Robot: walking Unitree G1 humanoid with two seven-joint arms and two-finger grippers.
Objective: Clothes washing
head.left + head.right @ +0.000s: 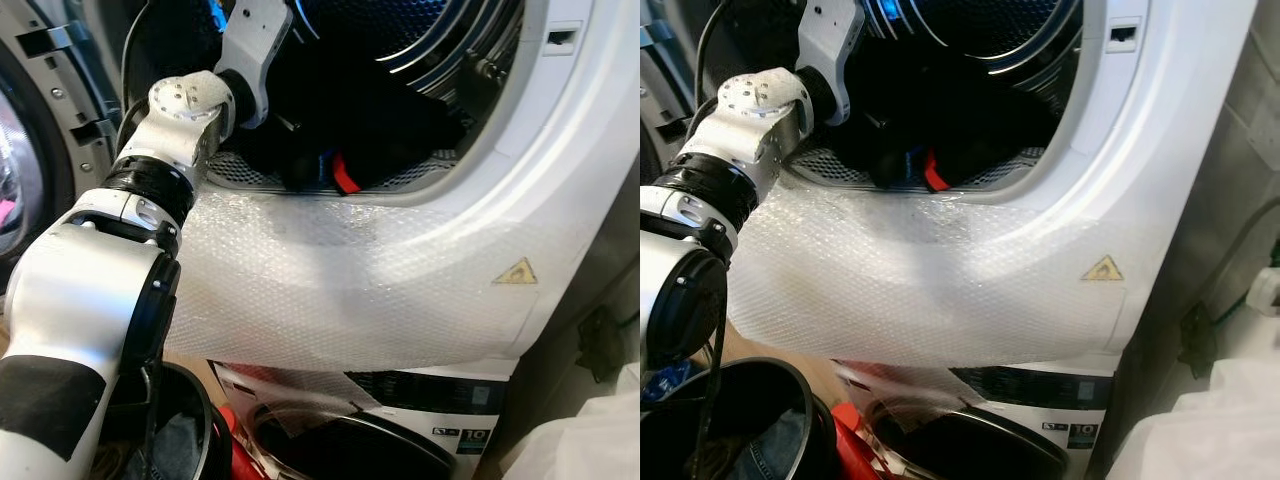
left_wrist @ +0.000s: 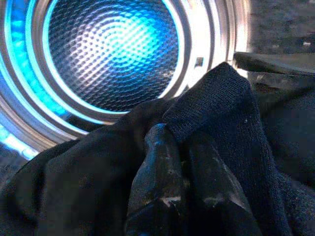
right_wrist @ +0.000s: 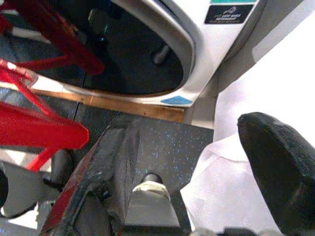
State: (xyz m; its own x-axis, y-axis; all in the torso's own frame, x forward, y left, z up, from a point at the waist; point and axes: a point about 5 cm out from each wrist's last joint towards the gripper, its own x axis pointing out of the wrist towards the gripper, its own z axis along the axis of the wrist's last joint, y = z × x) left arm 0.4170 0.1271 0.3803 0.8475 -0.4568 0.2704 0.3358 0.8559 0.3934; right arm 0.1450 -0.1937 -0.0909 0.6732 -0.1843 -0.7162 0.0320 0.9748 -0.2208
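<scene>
My left arm (image 1: 190, 110) reaches over the lip into the upper machine's open drum (image 2: 113, 49), which glows blue at the back. In the left wrist view my left gripper (image 2: 179, 135) is shut on a fold of a dark knit garment (image 2: 221, 98). The garment (image 1: 390, 125) lies heaped at the drum's mouth, with a red piece (image 1: 345, 172) showing under it. My right gripper (image 3: 192, 132) hangs low by the floor, open, with nothing between its fingers (image 3: 280, 162).
A bubble-wrap sheet (image 1: 330, 290) drapes over the machine's front below the opening. The lower machine's door (image 1: 400, 440) is underneath. A black basket (image 1: 185, 430) holding cloth stands at the lower left beside red framing (image 3: 44, 128). The upper door (image 1: 30, 150) stands open at left.
</scene>
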